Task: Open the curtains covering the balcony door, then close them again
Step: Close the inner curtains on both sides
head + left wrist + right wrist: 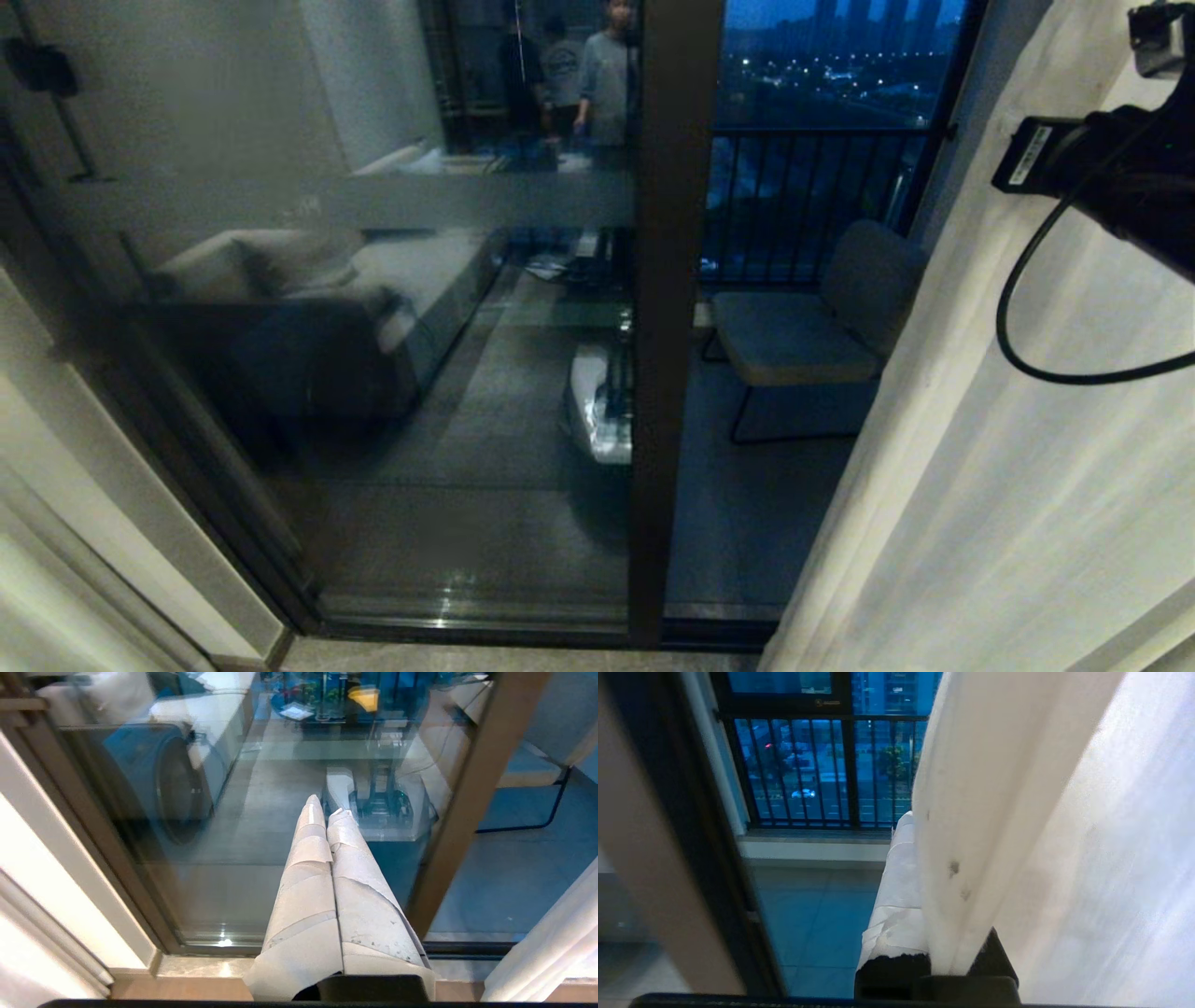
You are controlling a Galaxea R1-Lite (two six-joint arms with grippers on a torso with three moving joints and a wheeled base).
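Observation:
The balcony door (674, 280) fills the middle of the head view, its dark frame and reflective panes uncovered. One cream curtain (1008, 467) hangs at the right and the other curtain (37, 579) at the lower left. My right arm (1120, 177) reaches in high at the right, against the right panel. In the right wrist view my right gripper (920, 826) is shut on that curtain's hemmed edge (966, 812); one taped finger (899, 872) shows and the fabric hides the other. My left gripper (323, 807) is shut and empty, pointing at the door's lower glass (233, 868).
Outside on the balcony stand a grey chair (803, 327) and a black-barred railing (803, 187). The glass reflects a sofa (308, 308) and three people (597, 75) in the room. The door's bottom track (485, 621) runs along the floor.

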